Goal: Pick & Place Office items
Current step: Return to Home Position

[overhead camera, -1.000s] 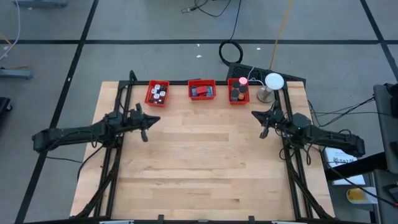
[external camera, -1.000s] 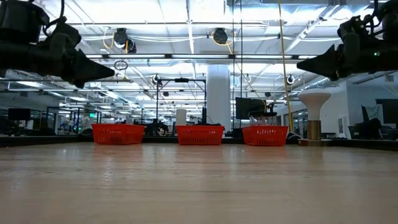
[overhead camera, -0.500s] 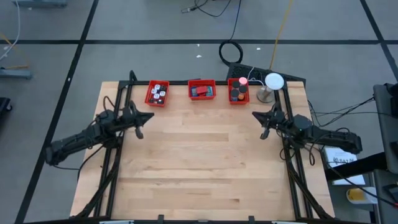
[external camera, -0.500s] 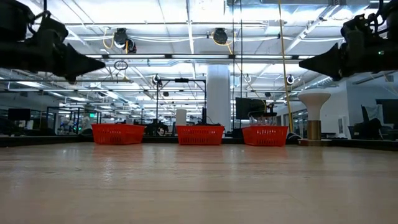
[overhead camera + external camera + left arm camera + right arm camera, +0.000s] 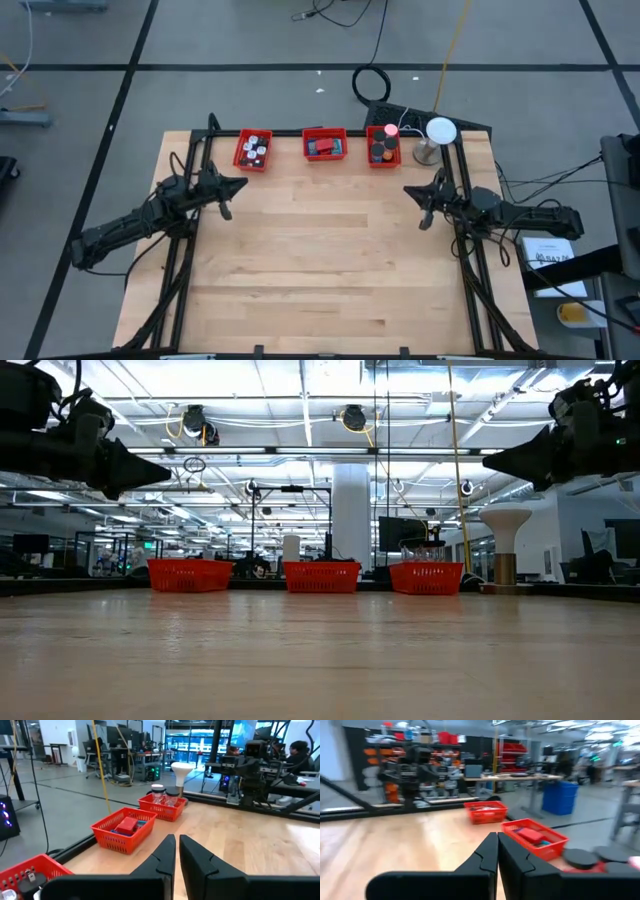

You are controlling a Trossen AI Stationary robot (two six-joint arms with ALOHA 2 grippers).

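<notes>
Above the wooden surface (image 5: 320, 270) hover the left gripper (image 5: 226, 207) and right gripper (image 5: 423, 214), each pinched together and empty. Retracting home should keep both high, clear of the filled red bins (image 5: 325, 130).

The table (image 5: 320, 250) was light wood in laminated strips, smooth with a low sheen. The middle red bin (image 5: 134, 838) was latticed plastic. The left gripper (image 5: 177, 838) and right gripper (image 5: 497, 836) were matt black. The lamp (image 5: 441, 131) was smooth white.

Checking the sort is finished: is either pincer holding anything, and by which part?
Nothing is held. The left pincer and the right pincer are both shut and empty, hanging above the table.
</notes>
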